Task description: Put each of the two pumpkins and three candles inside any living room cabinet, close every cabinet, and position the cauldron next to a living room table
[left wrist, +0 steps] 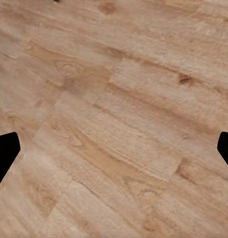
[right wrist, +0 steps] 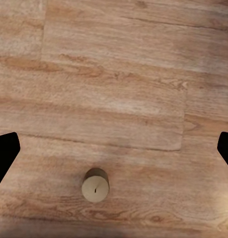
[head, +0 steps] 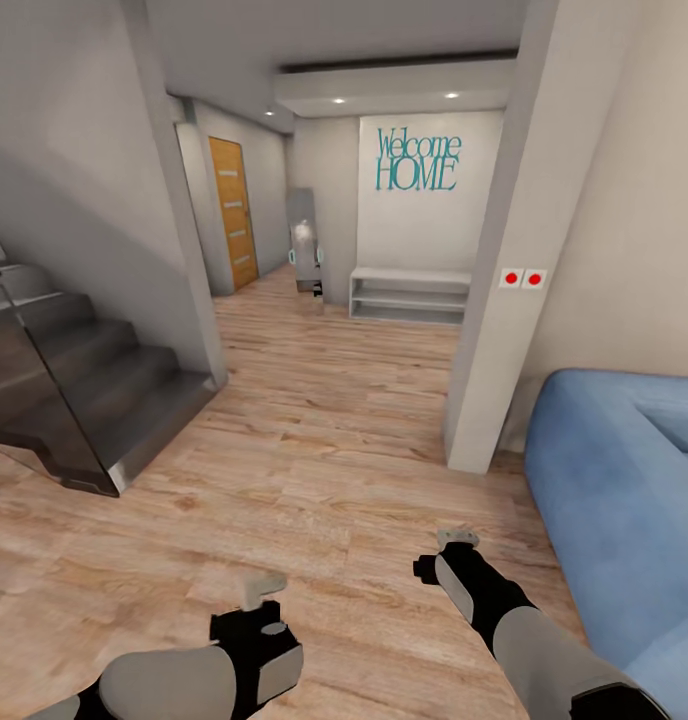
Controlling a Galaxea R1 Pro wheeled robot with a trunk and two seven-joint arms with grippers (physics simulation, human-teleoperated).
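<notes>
candle [right wrist: 95, 185] upright on floor [right wrist: 114, 89]

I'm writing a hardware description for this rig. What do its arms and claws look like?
Both arms have smooth light-grey shells with glossy black joint and wrist sections. The left claw and right claw end in black fingers. In the wrist views the fingertips show as plain black wedges. No cables or markings show.

The blue sofa [head: 624, 500] is cut off by the right edge and the bottom of the head view. The dark stairs [head: 74, 390] run off the left edge. In each wrist view the black fingertips [left wrist: 4, 153] [right wrist: 4, 153] just peek in at the sides, so most of each finger is out of the picture.
</notes>
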